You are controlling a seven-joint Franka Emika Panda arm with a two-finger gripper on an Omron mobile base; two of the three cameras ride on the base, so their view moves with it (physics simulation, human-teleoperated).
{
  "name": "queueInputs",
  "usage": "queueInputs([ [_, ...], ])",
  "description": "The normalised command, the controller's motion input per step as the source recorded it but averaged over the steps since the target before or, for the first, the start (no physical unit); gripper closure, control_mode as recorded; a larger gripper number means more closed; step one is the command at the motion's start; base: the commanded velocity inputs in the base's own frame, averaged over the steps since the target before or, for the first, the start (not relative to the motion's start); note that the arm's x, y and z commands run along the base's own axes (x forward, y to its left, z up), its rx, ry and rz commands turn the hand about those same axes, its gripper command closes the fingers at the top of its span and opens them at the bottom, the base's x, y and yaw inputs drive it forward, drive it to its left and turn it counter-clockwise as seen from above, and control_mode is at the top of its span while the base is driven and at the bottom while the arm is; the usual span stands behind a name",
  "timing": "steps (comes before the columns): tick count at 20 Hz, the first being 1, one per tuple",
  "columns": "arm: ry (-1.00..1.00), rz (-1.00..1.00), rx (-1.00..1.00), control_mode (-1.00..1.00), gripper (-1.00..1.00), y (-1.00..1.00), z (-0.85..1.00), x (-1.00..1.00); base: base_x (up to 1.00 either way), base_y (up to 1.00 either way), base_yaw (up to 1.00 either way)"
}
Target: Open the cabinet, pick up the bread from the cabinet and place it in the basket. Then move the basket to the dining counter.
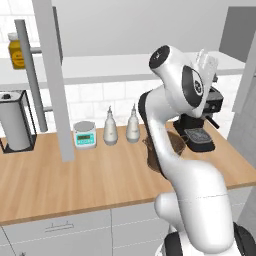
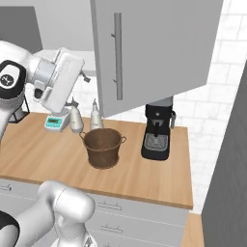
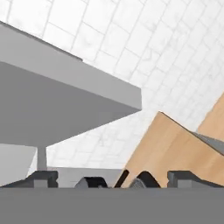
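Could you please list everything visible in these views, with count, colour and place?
cabinet: one, grey, on the wall above the worktop, doors swung open
basket: one, dark brown, on the worktop left of the coffee machine
coffee machine: one, black, right end of the worktop
bottles: two, pale grey, by the tiled wall
kitchen scale: one, teal and white, left of the bottles
paper towel roll: one, white in a black stand, far left
jar: one, yellow, on the cabinet shelf
worktop: one, light wood
gripper: one, white, raised near the shelf
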Motion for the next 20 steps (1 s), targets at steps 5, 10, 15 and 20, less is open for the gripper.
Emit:
queueInputs([
  [5,-0.38,-0.59,0.07,-1.0,-1.0,-0.24,-0.28,0.42,0.0,0.0,0.0],
  [10,-0.46,-0.49,0.01,-1.0,-1.0,-0.61,-0.64,0.31,0.0,0.0,0.0],
  [15,-0.48,-0.32,0.06,-1.0,-1.0,-0.93,-0.44,0.07,0.0,0.0,0.0],
  [20,-0.4,-0.23,0.13,-1.0,-1.0,-1.0,-0.03,0.0,0.0,0.0,0.0],
])
